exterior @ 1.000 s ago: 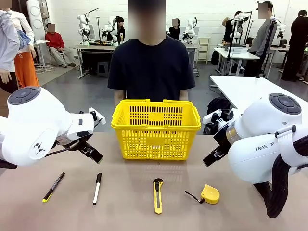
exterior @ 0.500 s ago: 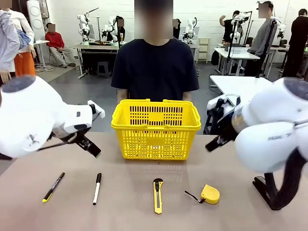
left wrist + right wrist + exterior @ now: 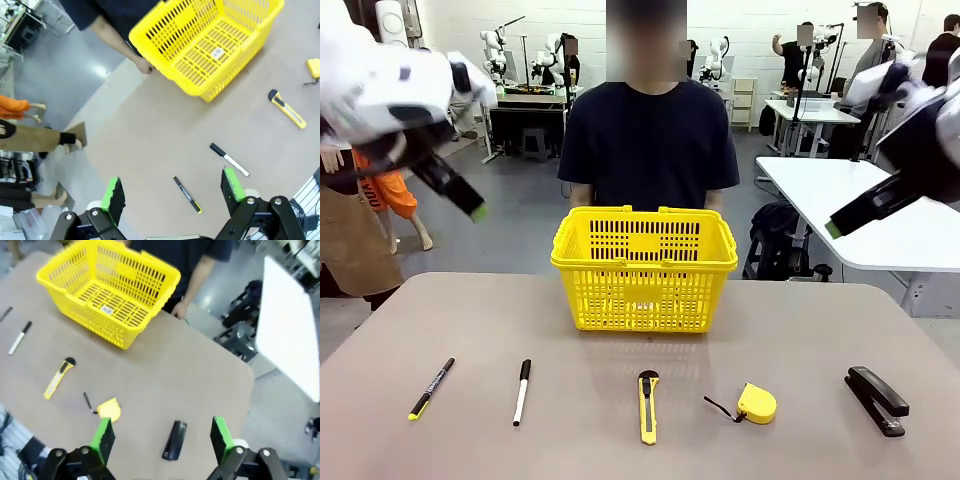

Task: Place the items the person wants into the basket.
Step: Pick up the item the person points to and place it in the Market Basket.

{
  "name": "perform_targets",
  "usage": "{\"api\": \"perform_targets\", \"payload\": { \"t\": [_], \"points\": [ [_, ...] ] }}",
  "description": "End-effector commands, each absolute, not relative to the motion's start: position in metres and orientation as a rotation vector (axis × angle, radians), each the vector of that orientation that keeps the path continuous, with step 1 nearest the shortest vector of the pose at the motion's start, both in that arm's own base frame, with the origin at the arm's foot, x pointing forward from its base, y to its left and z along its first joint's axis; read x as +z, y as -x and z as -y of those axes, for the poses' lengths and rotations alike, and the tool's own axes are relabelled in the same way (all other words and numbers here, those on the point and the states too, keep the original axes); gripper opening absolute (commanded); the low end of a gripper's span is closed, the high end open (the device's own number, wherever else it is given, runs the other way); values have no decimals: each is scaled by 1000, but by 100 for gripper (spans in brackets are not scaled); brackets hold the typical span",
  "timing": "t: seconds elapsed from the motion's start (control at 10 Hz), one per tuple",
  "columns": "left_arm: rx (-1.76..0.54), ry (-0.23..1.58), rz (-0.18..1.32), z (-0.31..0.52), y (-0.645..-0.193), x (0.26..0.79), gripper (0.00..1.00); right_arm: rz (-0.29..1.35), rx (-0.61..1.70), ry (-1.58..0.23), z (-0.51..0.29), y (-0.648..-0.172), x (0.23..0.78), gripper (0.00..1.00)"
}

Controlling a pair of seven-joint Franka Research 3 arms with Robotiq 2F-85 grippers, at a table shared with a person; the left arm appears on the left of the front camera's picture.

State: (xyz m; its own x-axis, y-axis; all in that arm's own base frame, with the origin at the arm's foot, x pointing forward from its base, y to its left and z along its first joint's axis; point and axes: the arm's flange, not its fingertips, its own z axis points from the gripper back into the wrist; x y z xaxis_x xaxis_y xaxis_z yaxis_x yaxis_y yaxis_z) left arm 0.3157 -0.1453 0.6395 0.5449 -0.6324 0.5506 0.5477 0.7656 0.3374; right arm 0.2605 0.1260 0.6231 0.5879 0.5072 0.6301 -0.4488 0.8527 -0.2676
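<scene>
- While both arms hang high in the upper corners of the front view, the table (image 3: 800,330) lies open, probably so that the person can show a choice.
- Person (image 3: 650,140): stands at top centre behind the basket, arms down at the far edge. No pointing gesture is visible.
- Basket (image 3: 645,270): upright at frame centre, mouth up, apparently placed within reach of both arms.
- Left gripper (image 3: 170,192): jaws spread wide and holding nothing. In its wrist view the pen and marker lie far beneath it, near the bottom of the frame, and the knife is at the right.
- Right gripper (image 3: 161,430): jaws wide apart and empty, well above the table. In its wrist view the stapler and tape measure are lowest in the frame, and the knife is at the left.
- Stapler (image 3: 876,399) and tape measure (image 3: 756,403): lower right of the front view.
- Knife (image 3: 647,407): bottom centre, directly below the basket.
- Marker (image 3: 522,391) and pen (image 3: 431,388): lower left. All five tools are spaced apart in one row, likely to allow single picks.
</scene>
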Motion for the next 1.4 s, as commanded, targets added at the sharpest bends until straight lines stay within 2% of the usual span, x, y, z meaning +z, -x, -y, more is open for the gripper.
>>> {"api": "perform_targets", "payload": {
  "t": [0.0, 0.1, 0.5, 0.6, 0.7, 0.8, 0.9, 1.1, 1.3],
  "points": [
    [-677, -174, 705, 145, -331, 651, 100, 704, 578, 101, -146, -275, 623, 100],
    [-702, -131, 705, 145, -316, 640, 100, 760, 558, 83, -126, -260, 623, 100],
    [-700, -139, 698, 145, -319, 647, 100, 742, 563, 85, -130, -260, 630, 100],
    [-779, 95, 569, 120, -337, 643, 100, 640, 765, -134, -99, -277, 626, 100],
    [-875, 382, 471, 90, -355, 637, 100, 556, 860, -393, -65, -297, 622, 100],
    [-917, 594, 444, 55, -375, 626, 100, 531, 901, -625, -23, -321, 622, 100],
    [-923, 737, 458, 26, -385, 617, 100, 531, 900, -777, 12, -338, 617, 100],
    [-836, 806, 578, -40, -392, 611, 100, 642, 787, -880, 81, -360, 601, 100],
    [-716, 812, 753, -110, -369, 609, 100, 761, 659, -933, 138, -353, 589, 100]
  ]
}}
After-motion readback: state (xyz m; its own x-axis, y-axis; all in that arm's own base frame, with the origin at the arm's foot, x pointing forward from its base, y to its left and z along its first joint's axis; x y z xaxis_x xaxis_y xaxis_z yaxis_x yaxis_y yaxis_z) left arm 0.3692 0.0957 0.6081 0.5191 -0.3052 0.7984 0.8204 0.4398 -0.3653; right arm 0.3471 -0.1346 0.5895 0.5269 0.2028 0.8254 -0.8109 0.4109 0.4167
